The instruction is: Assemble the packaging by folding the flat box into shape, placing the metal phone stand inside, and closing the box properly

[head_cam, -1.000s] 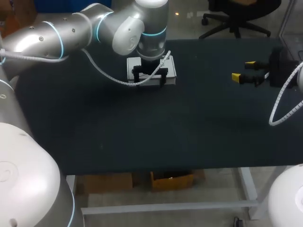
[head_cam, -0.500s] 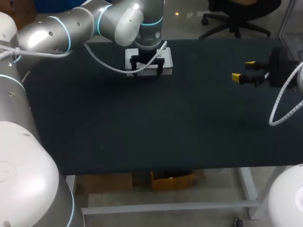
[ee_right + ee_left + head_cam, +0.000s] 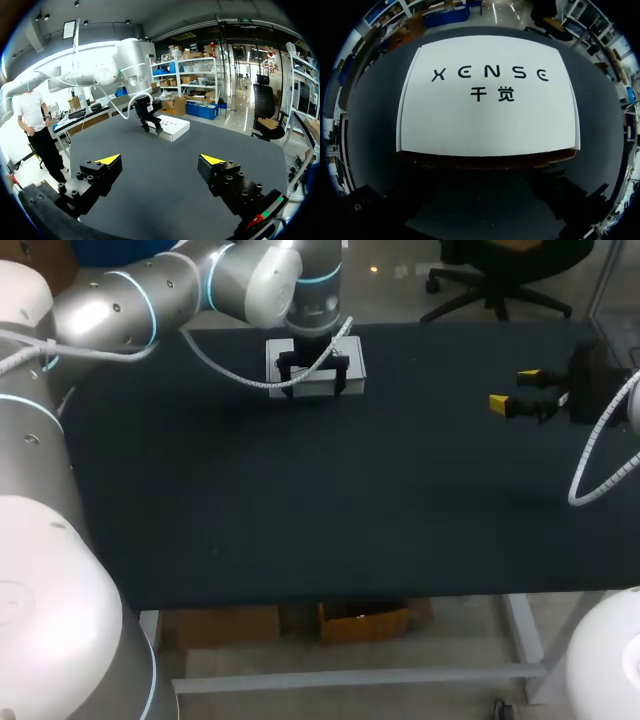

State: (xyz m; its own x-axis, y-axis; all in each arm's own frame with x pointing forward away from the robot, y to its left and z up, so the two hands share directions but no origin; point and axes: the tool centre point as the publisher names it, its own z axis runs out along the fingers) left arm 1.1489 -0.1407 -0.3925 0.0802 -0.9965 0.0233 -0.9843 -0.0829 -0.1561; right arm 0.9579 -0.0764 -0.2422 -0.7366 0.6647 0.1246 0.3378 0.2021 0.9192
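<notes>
A white box (image 3: pixel 354 368) with a printed lid lies flat on a dark table (image 3: pixel 300 520), already in shape and with the lid down. No phone stand shows, so whether it is inside cannot be told. The left gripper (image 3: pixel 313 388) stands over the box's near edge, its fingers spread wide and clasping nothing, one toward each end of that edge. The right gripper (image 3: pixel 514 390) hovers well to the right of the box, its fingers also wide apart and empty. The step in hand looks like pushing the closed box away, toward the table's back edge. To do it well, the left gripper should bear evenly on both ends of the near edge, so the box slides straight without buckling the thin card. It should push gently, since the light box could slide too far. The right gripper can stay clear of the box.
</notes>
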